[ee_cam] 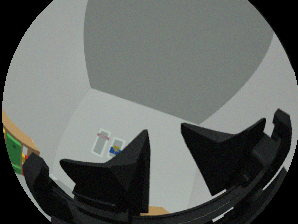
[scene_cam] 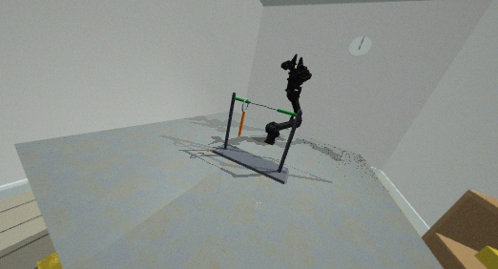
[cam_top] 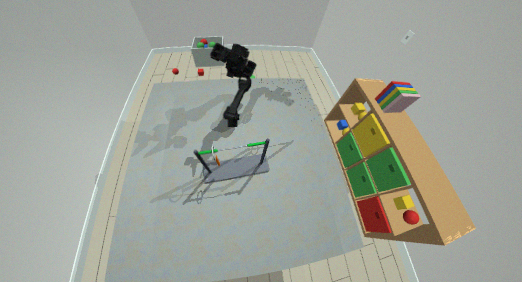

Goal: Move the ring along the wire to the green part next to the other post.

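Gripper: the gripper (ee_cam: 165,163), upper middle of the top view, has its fingers partly spread around nothing.
Ring: the ring (scene_cam: 244,104) hangs on the wire's green end, handle (scene_cam: 241,123) dangling below.
Risk: a descent from that height could brush the thin grey wire (scene_cam: 263,106).

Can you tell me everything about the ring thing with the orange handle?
The ring with the orange handle hangs from the wire near one post, on the green part. The ring on top looks thin and pale, with the wire passing through it. The handle is a slim orange stick pointing down, tilted slightly. It hangs above the grey base plate without touching it. The claw is high up and far away, holding nothing.
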### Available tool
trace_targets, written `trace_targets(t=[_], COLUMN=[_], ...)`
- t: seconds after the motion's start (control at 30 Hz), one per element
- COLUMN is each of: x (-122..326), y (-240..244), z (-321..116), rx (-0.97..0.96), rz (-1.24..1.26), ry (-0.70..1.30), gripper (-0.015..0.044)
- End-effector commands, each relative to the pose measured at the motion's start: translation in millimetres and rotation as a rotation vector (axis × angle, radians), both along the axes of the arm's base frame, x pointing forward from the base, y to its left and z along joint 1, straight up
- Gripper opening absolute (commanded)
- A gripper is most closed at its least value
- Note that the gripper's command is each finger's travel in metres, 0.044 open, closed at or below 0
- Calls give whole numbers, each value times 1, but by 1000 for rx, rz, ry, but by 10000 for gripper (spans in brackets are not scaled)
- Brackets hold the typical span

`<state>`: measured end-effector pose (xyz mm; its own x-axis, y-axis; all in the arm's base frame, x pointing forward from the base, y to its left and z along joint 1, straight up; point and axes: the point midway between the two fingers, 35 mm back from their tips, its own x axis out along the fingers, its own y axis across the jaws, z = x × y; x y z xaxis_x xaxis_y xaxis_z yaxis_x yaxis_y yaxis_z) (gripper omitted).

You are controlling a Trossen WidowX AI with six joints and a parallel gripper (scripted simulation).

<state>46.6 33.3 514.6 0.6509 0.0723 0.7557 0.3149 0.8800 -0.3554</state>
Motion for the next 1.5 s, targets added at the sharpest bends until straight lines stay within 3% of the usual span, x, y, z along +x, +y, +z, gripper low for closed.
trace_targets(t=[0.0, 0.47, 0.77, 0.93, 1.47], x=[57, 153, 164, 155, 161], y=[-22, -85, -107, -114, -115], z=[-46, -218, -349, -391, -392], rx=[19, 207, 402, 475, 488], rz=[-43, -71, -40, -23, 27], ry=[188, 678, 969, 1050, 1063], gripper=[160, 160, 160, 160, 160])
